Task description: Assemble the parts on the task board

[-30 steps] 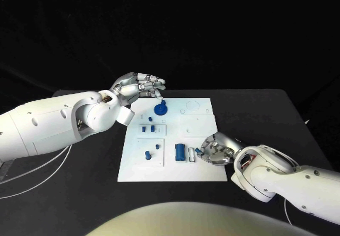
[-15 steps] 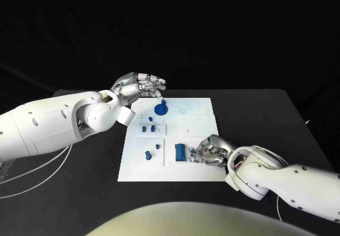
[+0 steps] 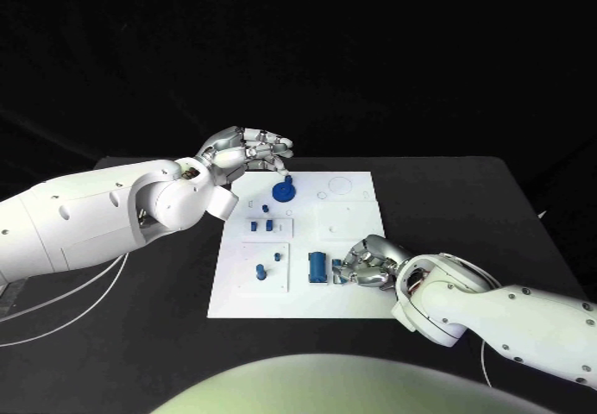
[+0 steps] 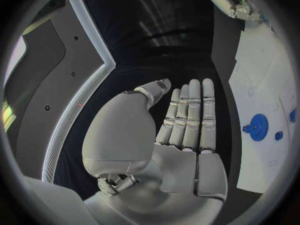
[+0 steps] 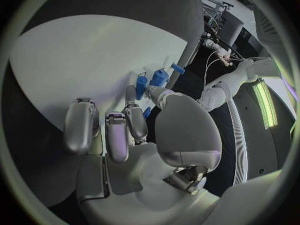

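Two hands are at the white board [image 3: 298, 246], which lies in the middle of the black surface [image 3: 461, 198]. From the head view, the left hand [image 3: 247, 151] hangs above the far left corner of the board with its fingers bent and holding nothing. The right hand [image 3: 365, 263] is low over the near right part, its fingers bent down beside a long blue block [image 3: 317, 266]. I cannot tell from here if they grasp something. A round blue disc [image 3: 285, 190] sits near the far edge, and small blue pegs [image 3: 260, 226] stand in the left fields.

In the left wrist view, the left hand [image 4: 181, 135] is flat and released, the fingers straight and together; the disc [image 4: 257, 127] is beside it on the board.

In the right wrist view, the right hand [image 5: 134, 135] curls its fingers [image 5: 133, 116] toward small blue pieces [image 5: 157, 77], touching or almost touching them.

I judge the risk is here: the pieces stand close together, so a finger may push a neighbour away or tilt it while one is taken. The long block also stands just beside the fingers.
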### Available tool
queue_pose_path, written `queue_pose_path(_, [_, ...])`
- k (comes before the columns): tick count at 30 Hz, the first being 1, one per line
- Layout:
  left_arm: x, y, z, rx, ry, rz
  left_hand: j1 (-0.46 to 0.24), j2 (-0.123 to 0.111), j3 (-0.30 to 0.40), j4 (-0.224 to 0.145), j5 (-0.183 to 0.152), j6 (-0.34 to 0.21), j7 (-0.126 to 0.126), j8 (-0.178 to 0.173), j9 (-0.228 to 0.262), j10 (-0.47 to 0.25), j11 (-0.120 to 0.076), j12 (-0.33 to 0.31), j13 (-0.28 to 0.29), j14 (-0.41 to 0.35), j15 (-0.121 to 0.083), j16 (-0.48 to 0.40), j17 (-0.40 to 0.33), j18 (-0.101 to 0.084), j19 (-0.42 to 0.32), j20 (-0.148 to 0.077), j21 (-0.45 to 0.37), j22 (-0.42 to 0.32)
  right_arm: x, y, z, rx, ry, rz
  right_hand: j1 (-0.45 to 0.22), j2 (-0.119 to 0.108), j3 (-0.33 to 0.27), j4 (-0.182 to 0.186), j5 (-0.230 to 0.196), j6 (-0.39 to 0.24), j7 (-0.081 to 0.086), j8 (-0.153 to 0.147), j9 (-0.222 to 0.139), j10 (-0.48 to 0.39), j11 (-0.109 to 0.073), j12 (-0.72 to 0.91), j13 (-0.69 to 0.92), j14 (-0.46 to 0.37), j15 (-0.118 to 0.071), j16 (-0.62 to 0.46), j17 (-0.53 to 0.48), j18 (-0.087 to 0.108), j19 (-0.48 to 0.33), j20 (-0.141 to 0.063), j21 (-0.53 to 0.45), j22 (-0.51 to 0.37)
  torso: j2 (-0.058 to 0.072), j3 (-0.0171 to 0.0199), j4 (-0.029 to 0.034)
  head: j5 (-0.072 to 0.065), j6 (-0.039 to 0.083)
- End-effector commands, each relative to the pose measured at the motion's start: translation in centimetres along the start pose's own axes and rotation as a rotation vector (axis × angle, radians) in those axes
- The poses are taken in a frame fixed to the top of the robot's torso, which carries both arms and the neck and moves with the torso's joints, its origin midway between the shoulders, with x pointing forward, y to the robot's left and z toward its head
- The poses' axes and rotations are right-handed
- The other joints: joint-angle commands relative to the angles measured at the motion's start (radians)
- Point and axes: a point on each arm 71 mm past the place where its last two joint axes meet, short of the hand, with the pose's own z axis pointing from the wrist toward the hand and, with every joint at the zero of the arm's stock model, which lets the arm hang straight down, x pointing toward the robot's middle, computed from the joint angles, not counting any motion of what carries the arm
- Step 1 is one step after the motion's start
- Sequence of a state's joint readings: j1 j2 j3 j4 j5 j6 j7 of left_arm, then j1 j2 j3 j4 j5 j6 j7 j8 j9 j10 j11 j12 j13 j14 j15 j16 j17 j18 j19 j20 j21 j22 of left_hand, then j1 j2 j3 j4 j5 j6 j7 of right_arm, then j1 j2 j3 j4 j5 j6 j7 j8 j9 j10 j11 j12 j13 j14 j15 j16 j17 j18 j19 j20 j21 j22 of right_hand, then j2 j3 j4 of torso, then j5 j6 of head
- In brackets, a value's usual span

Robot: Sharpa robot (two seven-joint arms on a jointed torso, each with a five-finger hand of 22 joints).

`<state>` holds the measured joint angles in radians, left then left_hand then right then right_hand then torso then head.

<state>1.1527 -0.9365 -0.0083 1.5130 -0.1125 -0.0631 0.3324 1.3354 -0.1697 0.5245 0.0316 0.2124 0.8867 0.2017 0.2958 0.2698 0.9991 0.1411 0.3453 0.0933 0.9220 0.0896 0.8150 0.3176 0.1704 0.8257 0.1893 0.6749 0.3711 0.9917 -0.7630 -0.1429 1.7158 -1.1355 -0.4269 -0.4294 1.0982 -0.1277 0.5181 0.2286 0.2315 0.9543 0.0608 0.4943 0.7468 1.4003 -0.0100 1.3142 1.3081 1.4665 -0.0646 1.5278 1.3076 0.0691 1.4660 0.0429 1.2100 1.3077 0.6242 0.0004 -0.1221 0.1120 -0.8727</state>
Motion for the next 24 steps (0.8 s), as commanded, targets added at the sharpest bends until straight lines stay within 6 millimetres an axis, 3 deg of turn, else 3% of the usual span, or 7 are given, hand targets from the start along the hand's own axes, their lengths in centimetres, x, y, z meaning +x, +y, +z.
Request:
queue_pose_path(1, [0.32, -0.07, 0.08, 0.005, 0.022, -0.004, 0.001, 0.011, 0.002, 0.002, 0.005, -0.005, 0.001, -0.001, 0.002, -0.007, 0.003, 0.004, 0.001, -0.009, -0.002, 0.002, 0.001, 0.010, 0.004, 0.002, -0.003, -0.001, 0.32, 0.16, 0.08, -0.006, 0.011, -0.010, -0.018, -0.002, -0.008, 0.015, -0.016, 0.000, 0.003, -0.007, -0.004, 0.008, 0.001, 0.005, 0.028, 0.085, -0.009, 0.003, 0.167, -0.006, 0.023, -0.009, 0.005, 0.179, 0.000, 0.0002, -0.0013, 0.001, 0.000])
queue_pose_path(6, [0.31, -0.06, 0.08, 0.005, 0.022, -0.004, 0.001, 0.012, 0.002, 0.002, 0.005, -0.005, 0.001, 0.000, 0.002, -0.008, 0.003, 0.005, 0.002, -0.009, -0.002, 0.003, 0.002, 0.010, 0.005, 0.002, -0.003, -0.001, 0.27, 0.14, 0.12, -0.007, 0.005, -0.015, -0.055, 0.000, -0.035, 0.047, -0.066, 0.004, 0.004, -0.009, -0.007, 0.009, 0.002, 0.007, 0.031, 0.085, -0.007, 0.004, 0.168, -0.006, 0.023, -0.009, 0.006, 0.179, -0.001, -0.0002, -0.0018, 0.001, 0.000])
queue_pose_path(9, [0.30, -0.06, 0.08, 0.004, 0.022, -0.004, 0.001, 0.012, 0.002, 0.002, 0.005, -0.005, 0.001, 0.000, 0.002, -0.008, 0.003, 0.005, 0.002, -0.009, -0.002, 0.003, 0.002, 0.010, 0.005, 0.002, -0.003, -0.001, 0.25, 0.15, 0.12, -0.009, 0.004, -0.017, -0.085, -0.011, -0.074, 0.060, -0.032, 0.006, 0.005, -0.010, -0.007, 0.009, 0.002, 0.007, 0.032, 0.085, -0.007, 0.004, 0.168, -0.006, 0.023, -0.009, 0.005, 0.179, -0.001, -0.0004, -0.0021, 0.001, 0.000])
queue_pose_path(13, [0.30, -0.05, 0.08, 0.004, 0.022, -0.004, 0.001, 0.012, 0.002, 0.002, 0.005, -0.005, 0.001, 0.000, 0.002, -0.008, 0.003, 0.005, 0.002, -0.009, -0.002, 0.003, 0.002, 0.010, 0.005, 0.002, -0.003, -0.001, 0.26, 0.20, 0.08, -0.014, 0.004, -0.019, -0.101, -0.015, -0.102, 0.061, -0.041, 0.007, 0.004, -0.011, -0.008, 0.009, 0.002, 0.007, 0.032, 0.085, -0.008, 0.004, 0.168, -0.006, 0.022, -0.009, 0.004, 0.179, -0.001, 0.0000, -0.0018, 0.001, 0.000])
queue_pose_path(24, [0.22, -0.06, 0.03, 0.003, 0.020, -0.004, 0.001, 0.012, 0.002, 0.002, 0.005, -0.005, 0.001, 0.000, 0.002, -0.008, 0.003, 0.005, 0.002, -0.009, -0.002, 0.003, 0.002, 0.010, 0.005, 0.002, -0.003, -0.001, -0.05, -0.05, -0.43, -0.027, -0.008, -0.030, -0.089, -0.013, -0.111, 0.054, -0.033, 0.006, 0.002, -0.011, -0.008, 0.009, 0.000, 0.007, 0.033, 0.085, -0.009, 0.003, 0.166, -0.006, 0.022, -0.009, 0.005, 0.179, -0.001, -0.0002, -0.0018, 0.005, 0.000])
